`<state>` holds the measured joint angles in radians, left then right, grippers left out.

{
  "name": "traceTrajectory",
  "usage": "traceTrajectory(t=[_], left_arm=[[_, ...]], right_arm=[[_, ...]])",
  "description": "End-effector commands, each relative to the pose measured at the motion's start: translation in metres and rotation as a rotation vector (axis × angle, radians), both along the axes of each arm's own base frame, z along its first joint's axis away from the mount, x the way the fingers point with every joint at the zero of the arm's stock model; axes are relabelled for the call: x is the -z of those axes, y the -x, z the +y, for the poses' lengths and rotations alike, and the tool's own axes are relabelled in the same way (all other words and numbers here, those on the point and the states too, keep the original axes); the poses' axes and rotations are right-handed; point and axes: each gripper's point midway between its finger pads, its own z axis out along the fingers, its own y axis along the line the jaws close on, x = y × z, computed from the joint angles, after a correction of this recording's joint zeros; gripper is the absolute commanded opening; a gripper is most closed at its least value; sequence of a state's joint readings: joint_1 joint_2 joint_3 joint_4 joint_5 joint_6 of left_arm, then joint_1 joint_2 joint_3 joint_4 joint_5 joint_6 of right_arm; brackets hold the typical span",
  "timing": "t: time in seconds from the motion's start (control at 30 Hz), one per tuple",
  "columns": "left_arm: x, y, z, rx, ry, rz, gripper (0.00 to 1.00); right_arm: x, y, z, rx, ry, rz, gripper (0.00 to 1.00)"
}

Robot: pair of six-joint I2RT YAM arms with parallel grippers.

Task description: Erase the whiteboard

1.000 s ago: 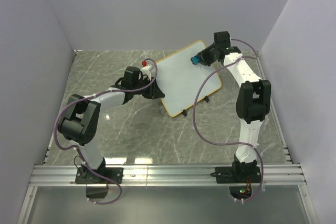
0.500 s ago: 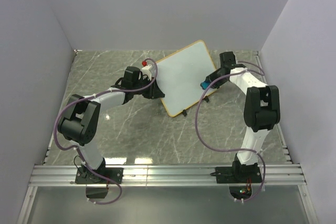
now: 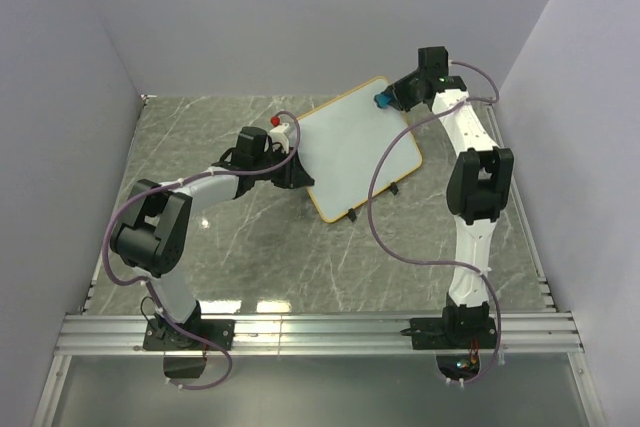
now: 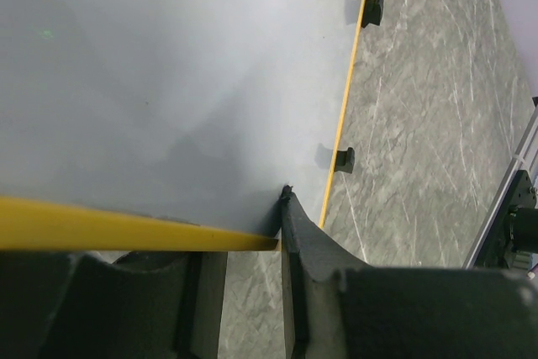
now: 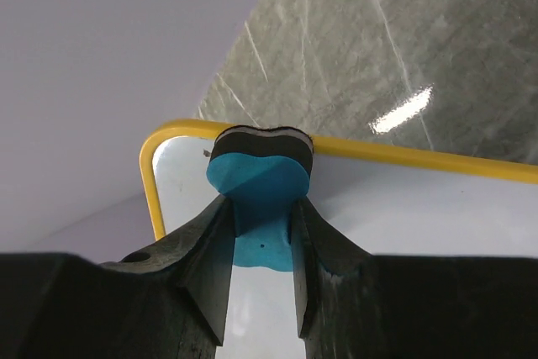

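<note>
The whiteboard, white with a thin yellow-orange frame and two small black feet, stands tilted on the marble table. My left gripper is shut on its left edge. In the left wrist view the frame runs between the fingers and the white face fills the upper left. My right gripper is at the board's far top corner, shut on a blue eraser. In the right wrist view the eraser sits pinched between the fingertips, its dark felt face against the board at the rounded corner.
A small white part with a red tip sits by the left wrist. Grey walls close in the marble table at the back and both sides. An aluminium rail runs along the near edge by the arm bases.
My right gripper swept the eraser down to the board's right edge, then back up to the far top corner. The left arm and the board have stayed put.
</note>
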<state>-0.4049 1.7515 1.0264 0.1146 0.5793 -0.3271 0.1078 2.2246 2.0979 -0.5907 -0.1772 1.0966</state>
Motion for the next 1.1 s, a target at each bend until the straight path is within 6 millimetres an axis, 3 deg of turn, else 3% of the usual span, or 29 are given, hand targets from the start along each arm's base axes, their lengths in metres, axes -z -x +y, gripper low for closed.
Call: traceTrajectory(t=[0.0,0.1,0.13,0.2,0.23,0.27,0.33,0.43,0.53,0.6,0.7,0.87,0.9,0.93,0.97,1.0,1.03,1.07], left_arm=[[0.063,0.020,0.019,0.083,-0.251,-0.002,0.00],[0.064,0.019,0.019,0.083,-0.252,-0.005,0.00],[0.064,0.019,0.018,0.083,-0.253,-0.004,0.00],[0.064,0.018,0.018,0.084,-0.252,-0.008,0.00],[0.063,0.017,0.017,0.085,-0.251,-0.009,0.00],[0.064,0.017,0.017,0.084,-0.250,-0.008,0.00],[0.063,0.016,0.016,0.085,-0.247,-0.010,0.00],[0.063,0.016,0.016,0.089,-0.245,-0.010,0.00],[0.063,0.015,0.015,0.086,-0.244,-0.014,0.00],[0.062,0.015,0.016,0.086,-0.243,-0.015,0.00],[0.060,0.016,0.016,0.087,-0.241,-0.017,0.00],[0.060,0.019,0.015,0.092,-0.238,-0.014,0.00],[0.061,0.020,0.015,0.093,-0.240,-0.012,0.00],[0.061,0.020,0.014,0.094,-0.239,-0.014,0.00],[0.061,0.020,0.014,0.094,-0.239,-0.014,0.00],[0.061,0.021,0.014,0.094,-0.242,-0.013,0.00],[0.060,0.021,0.014,0.096,-0.241,-0.015,0.00],[0.060,0.021,0.014,0.097,-0.241,-0.014,0.00]], right_arm=[[0.029,-0.002,0.007,0.023,0.000,0.051,0.00],[0.055,0.026,0.005,0.014,0.030,0.120,0.00],[0.067,0.044,0.002,0.007,0.044,0.145,0.00],[0.079,0.066,0.006,-0.009,0.062,0.171,0.00],[0.071,0.075,0.008,-0.022,0.067,0.153,0.00],[0.096,0.099,0.008,-0.031,0.080,0.216,0.00],[0.112,0.133,0.020,-0.076,0.093,0.253,0.00],[0.125,0.168,0.046,-0.157,0.109,0.288,0.00],[0.130,0.181,0.067,-0.193,0.102,0.306,0.00],[0.127,0.176,0.075,-0.193,0.080,0.301,0.00],[0.109,0.146,0.085,-0.191,0.074,0.253,0.00],[0.057,0.074,0.104,-0.184,0.068,0.132,0.00],[0.072,0.068,0.105,-0.178,0.080,0.171,0.00],[0.039,0.045,0.113,-0.174,0.059,0.090,0.00],[0.035,0.037,0.116,-0.173,0.054,0.081,0.00],[0.055,0.033,0.119,-0.176,0.062,0.126,0.00],[0.028,0.019,0.124,-0.176,0.048,0.061,0.00],[0.029,0.016,0.125,-0.176,0.048,0.062,0.00]])
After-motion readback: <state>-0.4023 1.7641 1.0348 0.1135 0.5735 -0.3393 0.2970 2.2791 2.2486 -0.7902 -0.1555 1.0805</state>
